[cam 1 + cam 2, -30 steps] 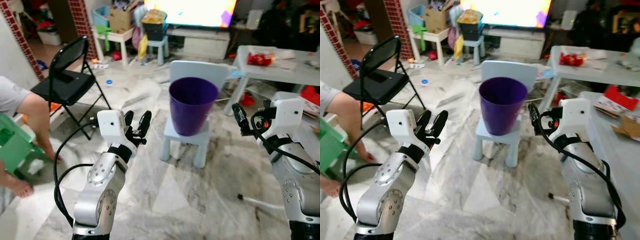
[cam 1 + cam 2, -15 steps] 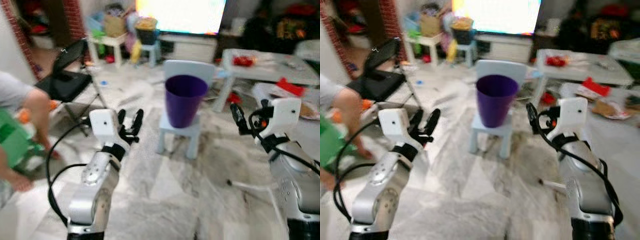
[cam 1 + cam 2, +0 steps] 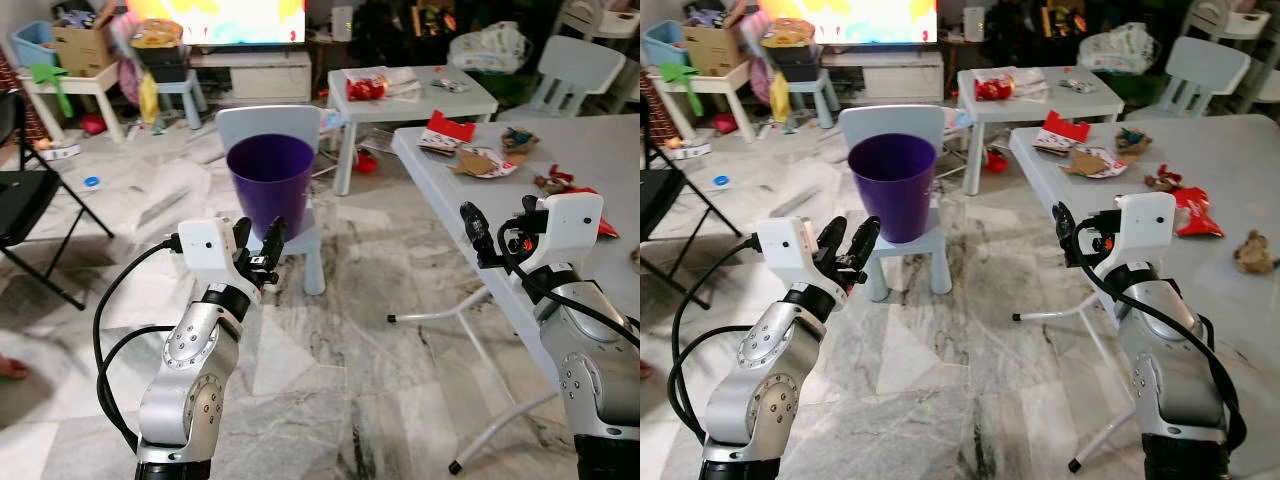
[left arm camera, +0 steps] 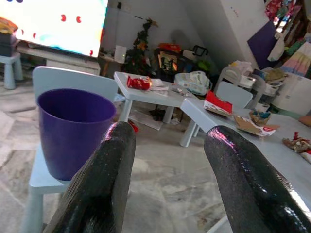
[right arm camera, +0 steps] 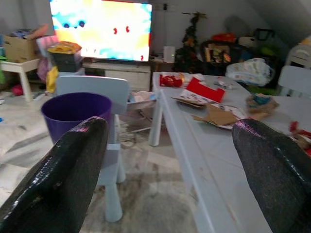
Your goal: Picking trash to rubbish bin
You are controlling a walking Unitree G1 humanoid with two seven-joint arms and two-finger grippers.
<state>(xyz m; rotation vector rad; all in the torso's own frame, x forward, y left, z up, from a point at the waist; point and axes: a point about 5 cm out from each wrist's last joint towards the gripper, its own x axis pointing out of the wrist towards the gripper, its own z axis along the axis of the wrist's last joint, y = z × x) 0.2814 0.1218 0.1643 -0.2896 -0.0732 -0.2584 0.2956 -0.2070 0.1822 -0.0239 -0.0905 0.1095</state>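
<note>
My two arms are raised in front of me above a marble floor (image 3: 340,400). My left claw (image 3: 257,243) hangs with its fingers parted a little and nothing between them. My right claw (image 5: 160,160) stands wide open, also empty; from the head camera I see just one of its fingers (image 3: 472,228).

Just ahead of the left claw, a purple bin (image 3: 270,185) stands upright on a small pale-blue chair (image 3: 300,228), its mouth open to the ceiling. Off to that claw's left side, part of a black folding chair (image 3: 25,215) stands on the floor.

Beside the right claw and stretching ahead of it on its right is a grey folding table (image 3: 1230,170). Trash lies on the tabletop beyond the claw: a red packet (image 3: 1192,213) nearest, then brown scraps (image 3: 1158,180), a piece of cardboard (image 3: 1092,162), a crumpled brown bit (image 3: 1132,137) and a red wrapper (image 3: 1064,129) at the far corner.

Further ahead, between the two claws, a small white table (image 3: 420,95) carries another red wrapper (image 3: 366,88) and some papers. At the back of the room a bright television (image 3: 215,18) glows, with a cardboard box (image 3: 80,40) and plastic stools to the left claw's far side.
</note>
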